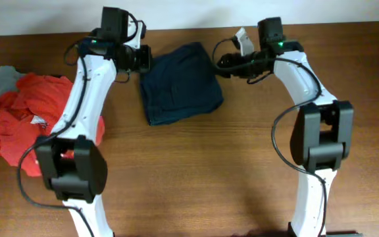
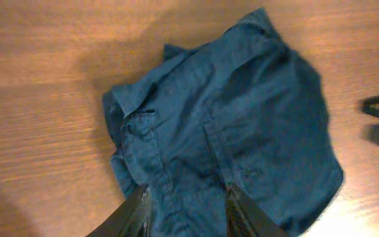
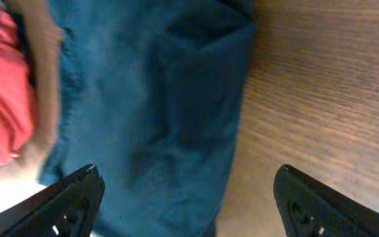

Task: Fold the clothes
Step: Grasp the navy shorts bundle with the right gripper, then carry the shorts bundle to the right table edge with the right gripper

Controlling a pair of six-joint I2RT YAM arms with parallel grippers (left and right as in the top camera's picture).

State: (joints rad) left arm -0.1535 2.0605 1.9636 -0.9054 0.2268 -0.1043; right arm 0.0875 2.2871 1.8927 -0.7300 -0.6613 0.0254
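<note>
Left claw (image 2: 188,197) and right claw (image 3: 188,176), both spread and gripping nothing, flank the folded navy shorts (image 1: 179,82) by the tabletop's (image 1: 196,184) far edge; you can judge the parted claws leave the fold lying undisturbed.

Looks like a robotics lab: two robot arms (image 1: 77,99) at a wooden table (image 1: 196,171), pale wall (image 1: 189,12) behind.

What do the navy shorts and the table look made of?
Shorts: woven cloth, probably cotton, matte; stitched seams and soft creases show. Table: wood or wood-look laminate, smooth with a slight sheen; grain lines run across it, but the look leaves open which.
</note>
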